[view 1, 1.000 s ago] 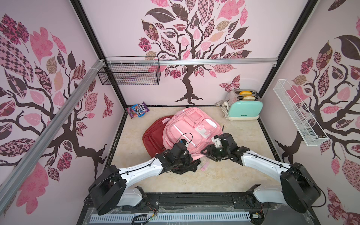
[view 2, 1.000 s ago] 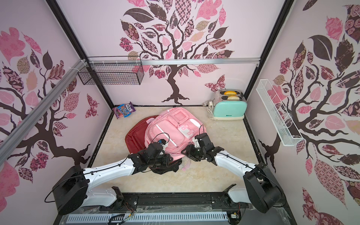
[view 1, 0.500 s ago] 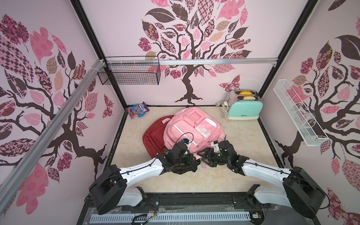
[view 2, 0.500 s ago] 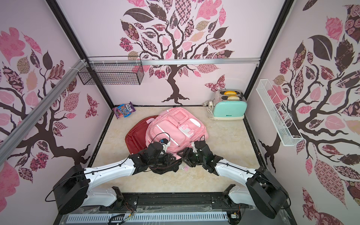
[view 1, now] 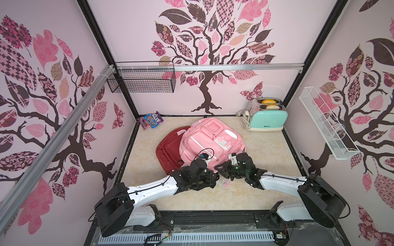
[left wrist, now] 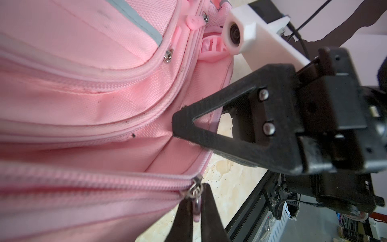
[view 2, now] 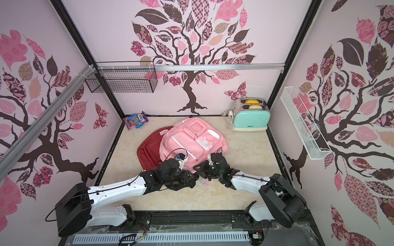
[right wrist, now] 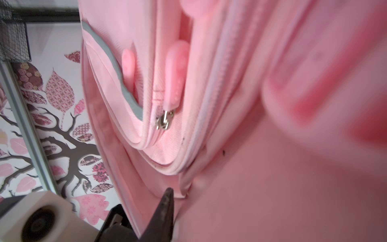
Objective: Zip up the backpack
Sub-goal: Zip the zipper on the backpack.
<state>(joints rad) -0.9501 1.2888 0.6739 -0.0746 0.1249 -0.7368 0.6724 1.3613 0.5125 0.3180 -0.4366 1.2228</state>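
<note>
A pink backpack (view 1: 204,140) (view 2: 187,140) lies flat in the middle of the table, partly over a red backpack (view 1: 170,147). At its near edge both grippers meet. My left gripper (left wrist: 198,193) (view 1: 214,182) is shut on the pink zipper pull (left wrist: 197,206), whose metal slider (left wrist: 194,188) sits at the end of a closed zipper run. My right gripper (left wrist: 176,125) (view 1: 220,168) is pinched on the backpack's fabric just beside it. In the right wrist view only one finger (right wrist: 167,209) shows, the rest being hidden behind pink fabric. Another slider (right wrist: 164,121) shows further up the pack.
A mint toaster (view 1: 267,117) with its cord stands at the back right. A candy bag (view 1: 151,120) lies at the back left. A black wire basket (view 1: 141,81) and a white wire shelf (view 1: 326,123) hang on the walls. A small pink scrap (view 1: 227,183) lies near the grippers.
My right gripper has slid leftward along the pack's near edge toward the left gripper and closed on the fabric. The left gripper has stayed put on the pull.
</note>
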